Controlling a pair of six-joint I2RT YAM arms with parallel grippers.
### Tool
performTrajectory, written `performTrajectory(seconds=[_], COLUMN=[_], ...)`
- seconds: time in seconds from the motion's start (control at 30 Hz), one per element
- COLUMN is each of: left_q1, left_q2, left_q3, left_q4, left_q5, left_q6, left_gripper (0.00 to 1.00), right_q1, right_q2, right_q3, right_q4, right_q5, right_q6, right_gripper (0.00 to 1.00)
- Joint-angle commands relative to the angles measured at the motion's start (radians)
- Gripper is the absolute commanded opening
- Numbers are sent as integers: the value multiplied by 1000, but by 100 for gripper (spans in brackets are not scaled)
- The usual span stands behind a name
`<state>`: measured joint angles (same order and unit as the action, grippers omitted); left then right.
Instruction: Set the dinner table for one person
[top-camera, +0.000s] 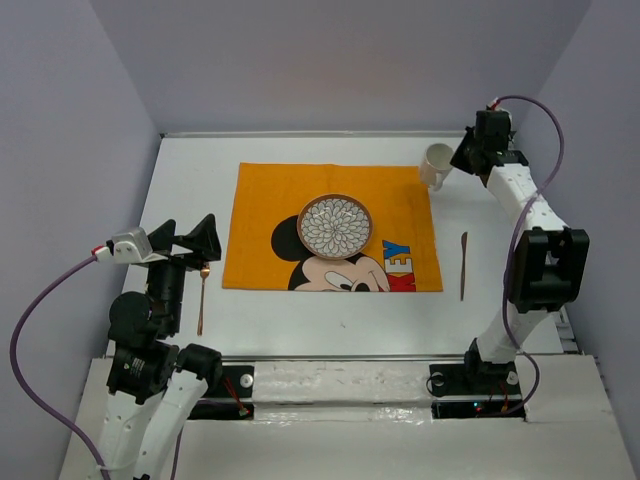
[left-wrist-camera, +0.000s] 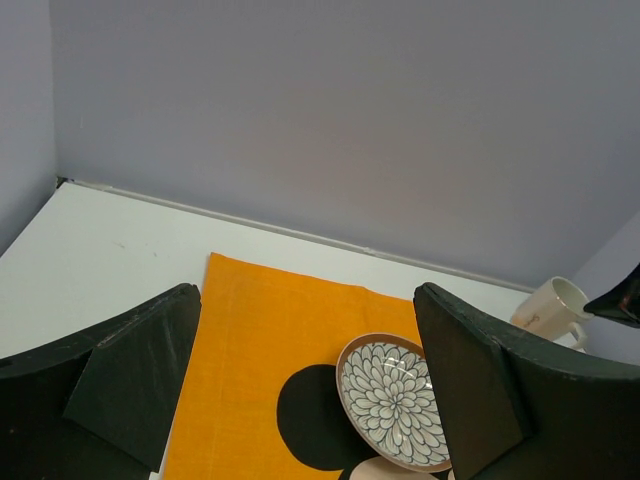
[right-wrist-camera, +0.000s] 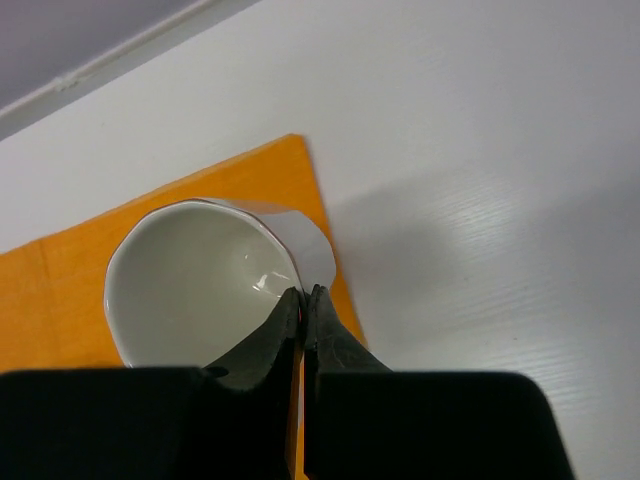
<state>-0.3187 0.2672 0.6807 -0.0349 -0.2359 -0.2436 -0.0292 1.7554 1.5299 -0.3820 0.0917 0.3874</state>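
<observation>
While the left gripper (top-camera: 186, 240) hovers with jaws spread wide over the near-left part of the white dinner table (top-camera: 330, 312), above the spoon (top-camera: 202, 300), the right gripper (right-wrist-camera: 303, 295) is pinched tight on the rim of the mug (right-wrist-camera: 190, 275) at the orange placemat's (top-camera: 262, 215) far-right corner. A patterned plate (top-camera: 335, 225) sits mid-placemat, and a knife (top-camera: 463, 265) lies to its right.

On the placemat (top-camera: 260, 225), the plate (top-camera: 335, 224) covers the top of the printed mouse face. At the placemat's far right corner, the right gripper (right-wrist-camera: 303, 293) has its tips together at the rim of the mug (right-wrist-camera: 190, 280). Whether the rim lies between them cannot be told. Right of the placemat, the slim utensil (top-camera: 463, 265) is a knife. In the left wrist view, the left gripper (left-wrist-camera: 305, 390) hides the plate's right edge behind one finger.
</observation>
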Motion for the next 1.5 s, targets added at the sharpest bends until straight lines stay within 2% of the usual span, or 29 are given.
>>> performTrajectory(seconds=[0.0, 0.27, 0.5, 0.8, 0.87, 0.9, 0.97, 1.0, 1.1, 1.13, 1.27, 1.3, 1.33, 1.37, 1.43, 1.47], left_q1=[3, 0, -3, -5, -5, -5, -5, -5, -6, -6, -19, -22, -26, -36, -48, -54], left_q2=[12, 10, 13, 18, 21, 18, 17, 15, 15, 17, 3, -11, -19, -37, -54, -60], left_q3=[6, 8, 8, 8, 8, 8, 8, 8, 6, 6, 6, 8, 8, 10, 10, 10], left_q4=[36, 36, 36, 36, 36, 36, 36, 36, 36, 36, 36, 36, 36, 36, 36, 36], left_q5=[4, 6, 6, 7, 6, 6, 7, 6, 6, 7, 4, 3, 1, -5, -11, -16], left_q6=[18, 20, 20, 20, 21, 20, 20, 20, 20, 20, 20, 18, 20, 20, 23, 26], left_gripper=[99, 99, 99, 99, 99, 99, 99, 99, 99, 99, 99, 99, 99, 99, 99, 99], right_q1=[61, 117, 117, 117, 117, 117, 117, 117, 117, 117, 117, 108, 94, 84, 65, 64], right_q2=[29, 151, 240, 309, 308, 306, 296, 293, 257, 242, 84, -18, -75, -185, -290, -337], right_q3=[99, 228, 325, 349, 348, 348, 345, 345, 337, 326, 178, 117, -37, -119, -274, -430], right_q4=[60, 14, -23, -44, -46, -47, -49, -54, -64, -63, -52, -34, 15, 37, 51, 64], right_q5=[-49, -37, -14, -21, -27, -29, -29, -29, -26, -21, 16, 40, 45, 52, 51, 48], right_q6=[-4, -22, -35, -33, -33, -33, -30, -30, -27, -22, 1, 23, 37, 65, 102, 113], right_gripper=[0, 0, 0, 2, 15, 25, 35, 45, 61, 63, 65, 63, 62, 60, 57, 55])
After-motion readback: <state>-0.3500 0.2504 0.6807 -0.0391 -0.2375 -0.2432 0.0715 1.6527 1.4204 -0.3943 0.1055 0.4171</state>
